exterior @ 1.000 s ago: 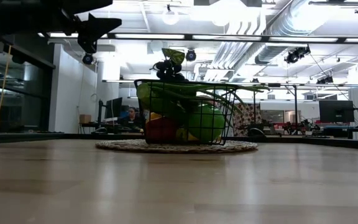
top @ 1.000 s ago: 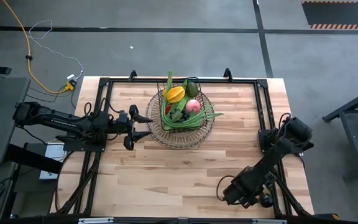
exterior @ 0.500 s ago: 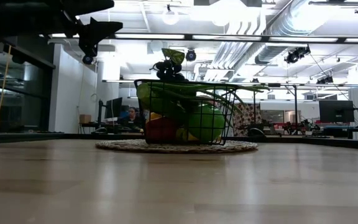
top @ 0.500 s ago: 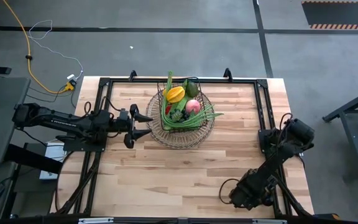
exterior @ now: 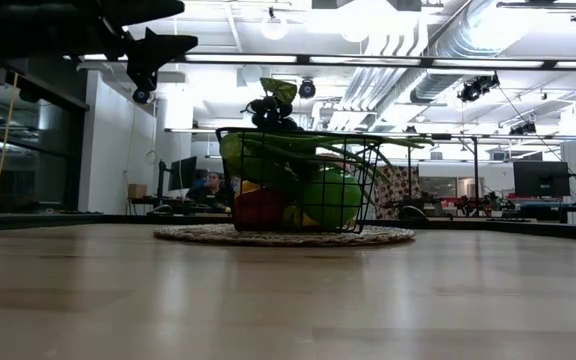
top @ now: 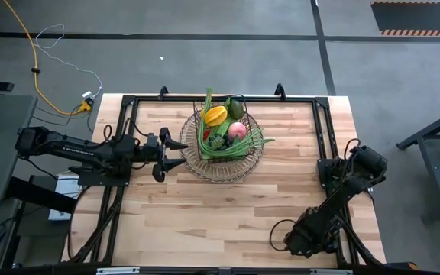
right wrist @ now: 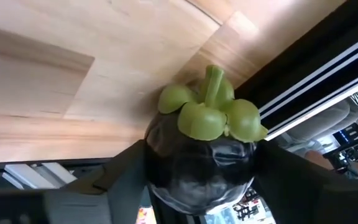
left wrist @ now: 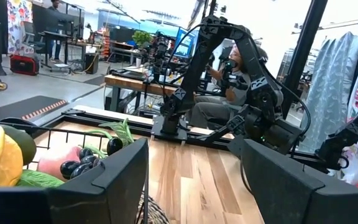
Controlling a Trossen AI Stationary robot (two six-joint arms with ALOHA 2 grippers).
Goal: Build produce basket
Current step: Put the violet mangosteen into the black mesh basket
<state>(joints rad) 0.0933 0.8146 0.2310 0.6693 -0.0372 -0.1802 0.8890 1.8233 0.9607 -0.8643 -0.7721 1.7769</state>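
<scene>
Right arm bringing a last fruit to an almost full basket

From above, the basket (top: 224, 142) is sitting at the table's far middle, heaped with produce (top: 223, 126); the left gripper (top: 176, 153) is waiting spread and empty just beside its rim, while the right gripper (top: 305, 238) is working near the front right corner. At table level, greens are overhanging the wire. The right wrist view shows the fingers (right wrist: 126, 174) pinching a dark mangosteen (right wrist: 201, 149); carrying it high and releasing it over a gap should avoid knocking the pile.
</scene>
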